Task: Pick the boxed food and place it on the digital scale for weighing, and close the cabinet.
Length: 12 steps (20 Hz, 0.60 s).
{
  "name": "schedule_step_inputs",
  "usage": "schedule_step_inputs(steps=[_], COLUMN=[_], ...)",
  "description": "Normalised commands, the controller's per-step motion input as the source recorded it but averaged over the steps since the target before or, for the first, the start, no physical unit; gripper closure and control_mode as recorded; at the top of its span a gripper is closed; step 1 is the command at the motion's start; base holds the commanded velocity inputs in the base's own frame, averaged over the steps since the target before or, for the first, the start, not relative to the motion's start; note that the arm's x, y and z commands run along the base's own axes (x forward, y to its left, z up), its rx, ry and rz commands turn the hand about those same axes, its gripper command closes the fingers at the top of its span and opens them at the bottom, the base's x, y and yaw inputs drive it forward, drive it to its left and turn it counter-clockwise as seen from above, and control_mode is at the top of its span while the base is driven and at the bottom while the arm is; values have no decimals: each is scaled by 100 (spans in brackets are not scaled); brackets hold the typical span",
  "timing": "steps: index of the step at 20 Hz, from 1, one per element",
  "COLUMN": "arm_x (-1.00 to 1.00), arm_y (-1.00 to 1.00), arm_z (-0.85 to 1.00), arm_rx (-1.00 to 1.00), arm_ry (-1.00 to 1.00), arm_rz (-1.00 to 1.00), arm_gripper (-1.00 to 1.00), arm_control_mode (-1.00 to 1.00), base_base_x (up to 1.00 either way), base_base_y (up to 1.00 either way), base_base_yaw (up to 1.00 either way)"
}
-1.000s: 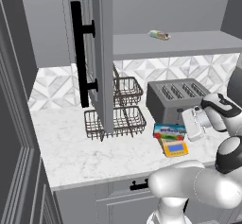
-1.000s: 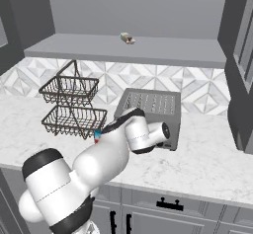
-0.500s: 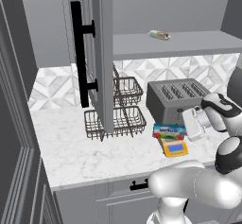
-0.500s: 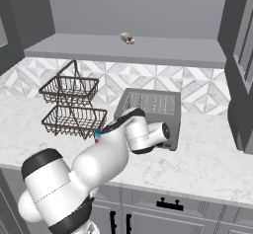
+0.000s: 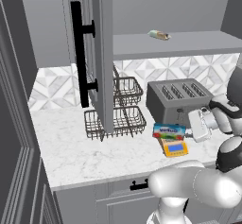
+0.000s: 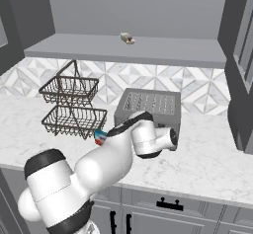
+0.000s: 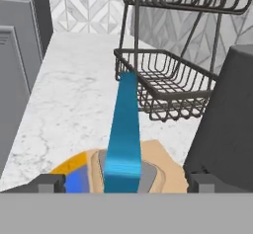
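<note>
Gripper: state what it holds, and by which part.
Nothing. The gripper stands open, its fingertips clear of the boxed food, which rests on the digital scale.

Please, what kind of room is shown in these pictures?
It looks like a home kitchen: a marble-look counter with a four-slot toaster, a wire basket rack, a tiled back wall, and grey wall cabinets with a shelf above.

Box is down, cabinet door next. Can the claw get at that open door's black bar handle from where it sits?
No. The claw is open and straddles the boxed food on the digital scale. The cabinet door hangs over the wire basket rack, its handle on the far side from the claw.
</note>
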Motion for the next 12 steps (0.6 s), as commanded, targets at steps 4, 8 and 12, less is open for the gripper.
schedule_step_inputs(steps=[4, 8, 12], arm_x=[-40, -65, -50], arm_y=[-64, -55, -61], arm_z=[9, 36, 50], arm_rx=[12, 20, 48], arm_ry=[-15, -27, -40], arm_rz=[-3, -5, -1], arm_gripper=[-100, -100, -100], arm_control_mode=[-100, -100, -100], base_base_x=[0, 0, 0], base_base_y=[0, 0, 0], base_base_yaw=[0, 0, 0])
